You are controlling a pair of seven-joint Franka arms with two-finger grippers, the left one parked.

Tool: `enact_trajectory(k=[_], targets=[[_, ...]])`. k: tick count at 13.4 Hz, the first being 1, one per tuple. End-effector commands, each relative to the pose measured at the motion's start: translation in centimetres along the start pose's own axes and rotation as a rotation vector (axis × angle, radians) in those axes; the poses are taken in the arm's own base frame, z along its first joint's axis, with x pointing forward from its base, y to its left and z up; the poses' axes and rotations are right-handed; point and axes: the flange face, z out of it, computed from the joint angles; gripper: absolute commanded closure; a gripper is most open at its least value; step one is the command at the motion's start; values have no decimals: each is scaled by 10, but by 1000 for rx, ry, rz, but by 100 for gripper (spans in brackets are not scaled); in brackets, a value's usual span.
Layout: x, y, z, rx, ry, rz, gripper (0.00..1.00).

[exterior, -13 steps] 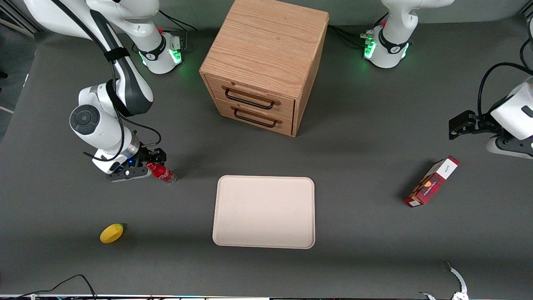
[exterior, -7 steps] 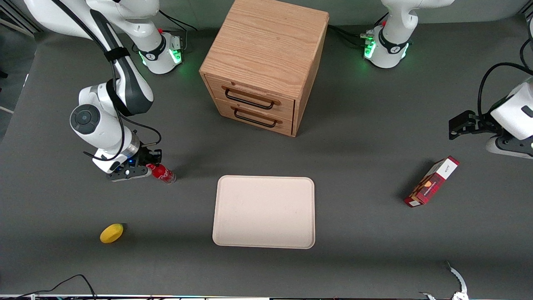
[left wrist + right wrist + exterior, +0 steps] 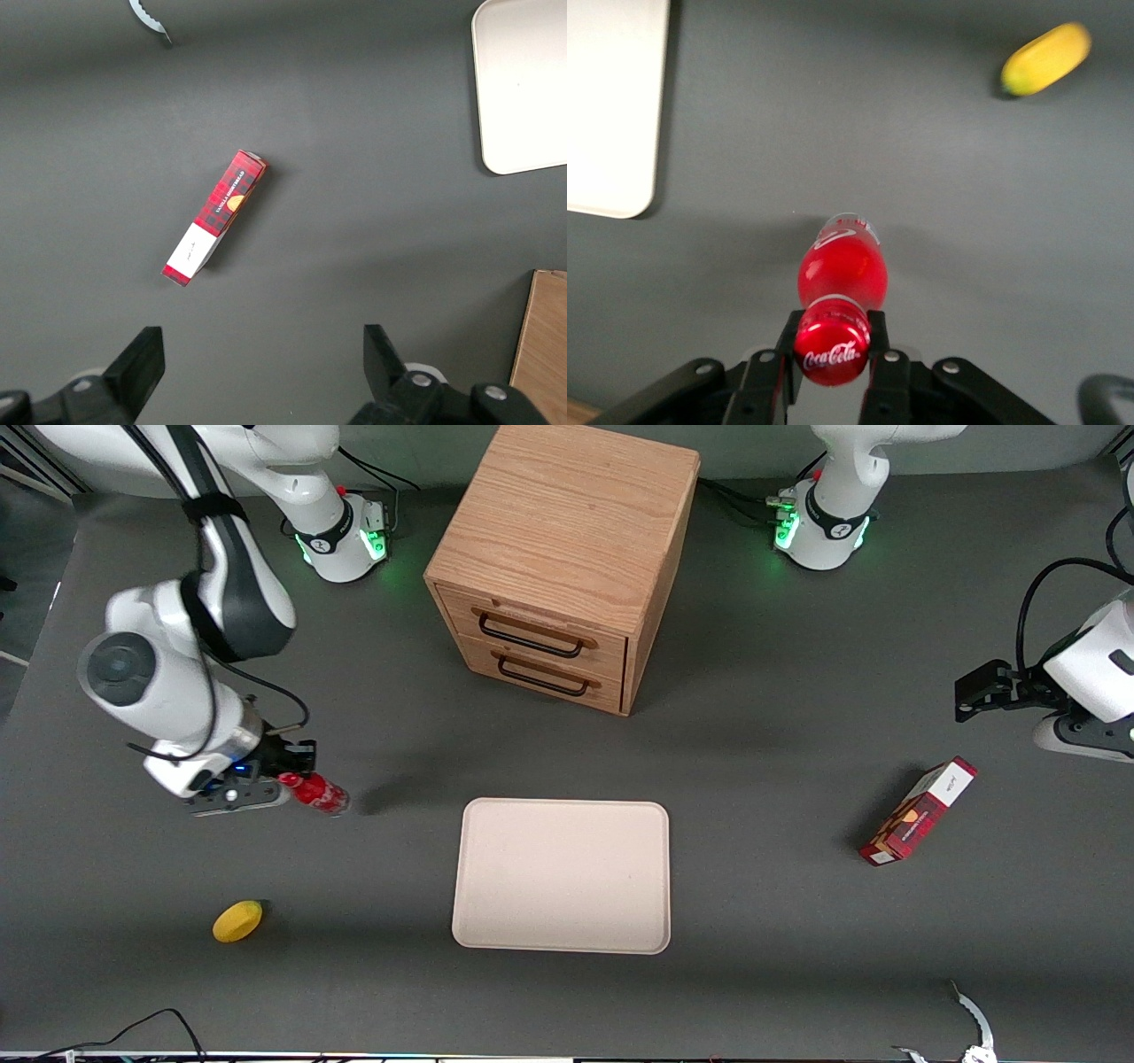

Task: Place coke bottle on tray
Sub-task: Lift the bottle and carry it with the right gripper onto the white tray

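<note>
Gripper [image 3: 297, 778] is clamped on the bottle [image 3: 317, 794] neck, lifted at frame left; next it needs carrying over to the tray [image 3: 562, 877] mid-frame.

You're in a robot lab: white arm bases [image 3: 341, 536] with green lights bolted at twelve o'clock on a gray-matted table [image 3: 762, 921], loose cables [image 3: 133, 1032].

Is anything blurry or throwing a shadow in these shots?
Right wrist view: the yellow lemon-like fruit looks soft and smeared, while the small red coke bottle in the gripper is sharp. Front view: the wooden drawer cabinet casts a soft shadow on the grey table.
</note>
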Motion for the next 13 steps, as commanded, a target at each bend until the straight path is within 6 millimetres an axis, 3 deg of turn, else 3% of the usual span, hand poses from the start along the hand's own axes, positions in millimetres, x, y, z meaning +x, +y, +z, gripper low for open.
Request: enact_trajectory(k=[1,3,4,6,9,13], targets=[[22,11,-91,8,-28,18,100],[24,18,-133,18,-41,30,100],[24,17,-144,22,-39,28,100],[29,17,-144,25,-32,26,100],[52,-36,-139,43,-8,-2,100],[83,-121,-89,73,23,38,100]])
